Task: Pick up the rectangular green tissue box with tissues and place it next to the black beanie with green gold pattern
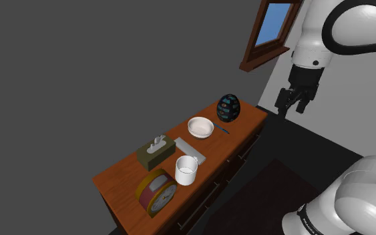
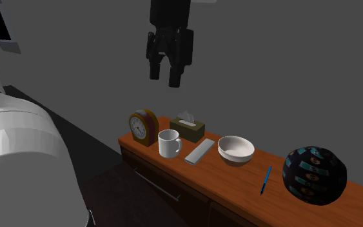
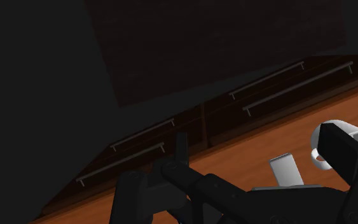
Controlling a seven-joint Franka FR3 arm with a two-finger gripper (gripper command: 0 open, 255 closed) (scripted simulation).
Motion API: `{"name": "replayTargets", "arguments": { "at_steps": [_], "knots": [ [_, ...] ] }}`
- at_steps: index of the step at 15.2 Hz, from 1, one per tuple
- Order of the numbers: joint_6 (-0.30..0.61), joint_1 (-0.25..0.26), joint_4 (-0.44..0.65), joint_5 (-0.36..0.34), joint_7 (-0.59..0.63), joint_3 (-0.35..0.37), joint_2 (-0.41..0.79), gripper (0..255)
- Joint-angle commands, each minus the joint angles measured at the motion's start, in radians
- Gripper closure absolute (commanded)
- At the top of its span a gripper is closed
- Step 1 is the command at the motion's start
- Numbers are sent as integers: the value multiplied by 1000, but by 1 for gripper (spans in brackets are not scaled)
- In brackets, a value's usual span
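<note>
Approach, not yet begun: my gripper (image 2: 164,80) hangs open and empty, high up, well apart from the white mug (image 2: 169,143). The green tissue box (image 2: 191,130) sits just beside that mug; next I must descend onto it.

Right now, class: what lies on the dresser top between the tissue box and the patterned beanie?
In the second exterior view, a white bowl and a blue pen lie between the tissue box and the beanie.

dim renders, darkest wrist view
</note>
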Motion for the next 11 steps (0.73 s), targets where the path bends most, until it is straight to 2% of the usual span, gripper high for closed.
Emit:
{"name": "replayTargets", "arguments": {
  "at_steps": [1,11],
  "knots": [
    [0,0,0,0,0,0,0,0],
    [406,59,-165,150,125,84,130,0]
  ]
}}
